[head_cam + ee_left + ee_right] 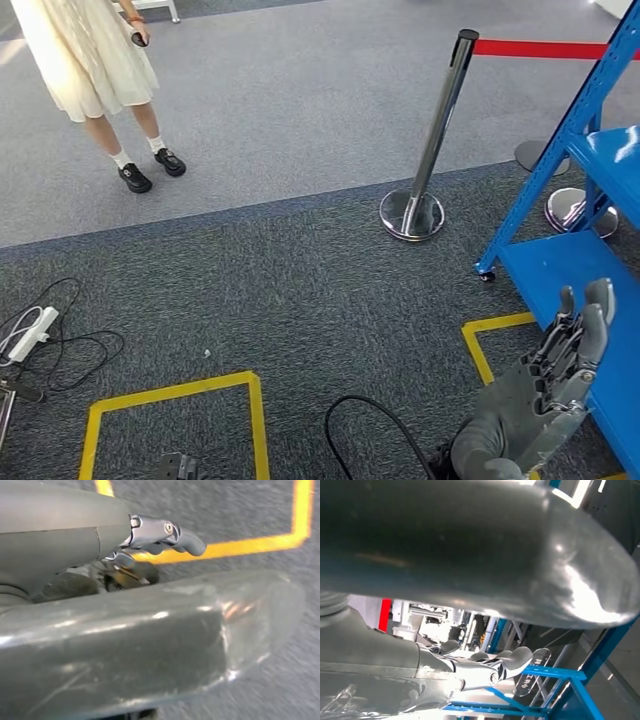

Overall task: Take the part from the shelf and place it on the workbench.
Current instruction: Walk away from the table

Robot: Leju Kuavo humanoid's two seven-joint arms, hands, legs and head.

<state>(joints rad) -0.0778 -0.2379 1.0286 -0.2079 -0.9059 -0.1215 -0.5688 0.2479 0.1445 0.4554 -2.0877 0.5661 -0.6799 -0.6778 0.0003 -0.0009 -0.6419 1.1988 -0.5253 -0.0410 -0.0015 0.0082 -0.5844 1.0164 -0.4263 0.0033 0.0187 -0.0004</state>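
- Power strip (30, 334), white, far left on the dark carpet, with black cables (72, 352) looped beside it.
- Person (90, 60), upper left on the lighter grey floor: pale dress, white socks, black shoes, a small dark object in one hand.
- Yellow tape square (177, 400) on the carpet, lower left of centre; its lines also appear in the left wrist view.
- Left hand (113, 555): seen in the left wrist view above the carpet and yellow tape, fingers (177, 535) stretched out and lightly curved, nothing between them.
- Black cable loop (370, 420), lower centre on the carpet.
- Chrome stanchion (434, 140) on a round base, centre right, carrying a red belt (543, 48) that runs to the right.
- Right hand (547, 390): lower right, raised just in front of the lower blue shelf, fingers extended upward and slightly apart, holding nothing.
- Blue shelf (589, 270): metal frame with flat blue boards, far right; a second round base stands behind it.
- The part: cannot be made out on the visible shelf boards; its place cannot be told.
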